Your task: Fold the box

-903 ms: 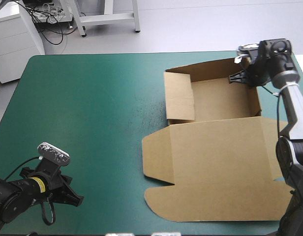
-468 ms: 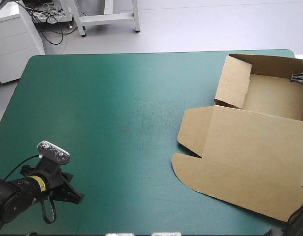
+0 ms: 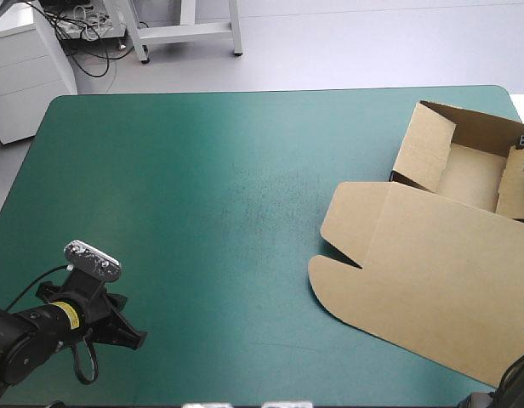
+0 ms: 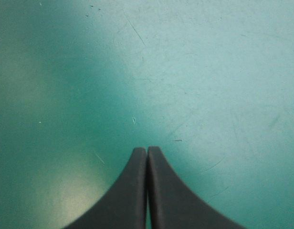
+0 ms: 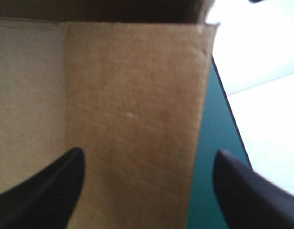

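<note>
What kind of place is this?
Likely a robot lab workbench: a teal-green table cover, a part-folded brown box at its right edge, and the robot's left hand, shut, over bare cover.

The jaws stand wide open, the 2 black fingers [image 5: 47, 193] far apart at their bases. Ahead of them and between them is a broad panel of the brown box [image 5: 135, 119], plain board with 1 small pale speck near its middle. A straight crease runs along the panel just beside 1 finger, and a paler panel lies past it. Beyond the panel's far edge is dark shadow. The other finger sits clear of the board, over a narrow strip of the teal-green counter [image 5: 209, 157], whose edge borders pale floor [image 5: 266, 67].
</note>
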`<state>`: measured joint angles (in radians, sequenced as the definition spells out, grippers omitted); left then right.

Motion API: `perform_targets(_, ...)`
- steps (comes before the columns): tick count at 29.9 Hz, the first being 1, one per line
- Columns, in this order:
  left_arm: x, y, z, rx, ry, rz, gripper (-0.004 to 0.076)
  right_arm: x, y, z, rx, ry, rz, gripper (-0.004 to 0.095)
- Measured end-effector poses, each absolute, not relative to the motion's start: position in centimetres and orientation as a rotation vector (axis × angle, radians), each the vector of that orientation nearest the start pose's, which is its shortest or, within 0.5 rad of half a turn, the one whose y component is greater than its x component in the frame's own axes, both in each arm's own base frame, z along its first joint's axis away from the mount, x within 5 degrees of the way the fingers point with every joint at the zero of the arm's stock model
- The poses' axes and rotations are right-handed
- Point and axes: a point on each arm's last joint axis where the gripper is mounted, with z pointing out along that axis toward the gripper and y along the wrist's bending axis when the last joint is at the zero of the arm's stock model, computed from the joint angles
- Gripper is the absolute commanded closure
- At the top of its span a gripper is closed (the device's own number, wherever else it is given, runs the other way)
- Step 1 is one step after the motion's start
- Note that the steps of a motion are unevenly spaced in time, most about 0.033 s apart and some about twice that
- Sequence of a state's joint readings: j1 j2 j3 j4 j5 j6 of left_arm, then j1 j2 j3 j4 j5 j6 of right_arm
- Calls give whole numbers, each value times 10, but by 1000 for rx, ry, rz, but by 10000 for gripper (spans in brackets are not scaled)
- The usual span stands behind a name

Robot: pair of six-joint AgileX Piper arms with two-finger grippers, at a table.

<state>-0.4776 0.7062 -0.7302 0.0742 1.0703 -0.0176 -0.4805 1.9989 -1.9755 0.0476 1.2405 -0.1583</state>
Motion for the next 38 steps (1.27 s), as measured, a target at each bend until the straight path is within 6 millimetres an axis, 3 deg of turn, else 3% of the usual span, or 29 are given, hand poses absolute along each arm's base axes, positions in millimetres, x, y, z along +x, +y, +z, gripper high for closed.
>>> perform_targets(2, 100, -45, 311, 595, 2458, -102, 756, 386, -197, 324, 447, 2698, -115, 15)
perform_targets(5, 100, -45, 311, 595, 2458, -102, 756, 378, -192, 344, 438, 2654, -133, 170)
perform_targets(10, 100, -45, 311, 595, 2458, -102, 756, 353, -178, 392, 418, 2541, -155, 767)
perform_targets(12, 100, -45, 311, 596, 2457, -99, 756, 346, -171, 407, 410, 2497, -126, 928)
perform_targets(18, 100, -44, 311, 597, 2456, -92, 756, 330, -137, 436, 280, 2423, -29, 916)
perform_targets(26, 101, -43, 311, 601, 2450, -67, 756, 305, -50, 435, -51, 2467, 76, 916)
perform_targets(33, 101, -41, 314, 599, 2415, -46, 756, 249, 13, 415, -294, 2446, 155, 916)
perform_targets(38, 93, -37, 320, 562, 2363, -70, 756, 196, 34, 395, -394, 2389, 200, 916)
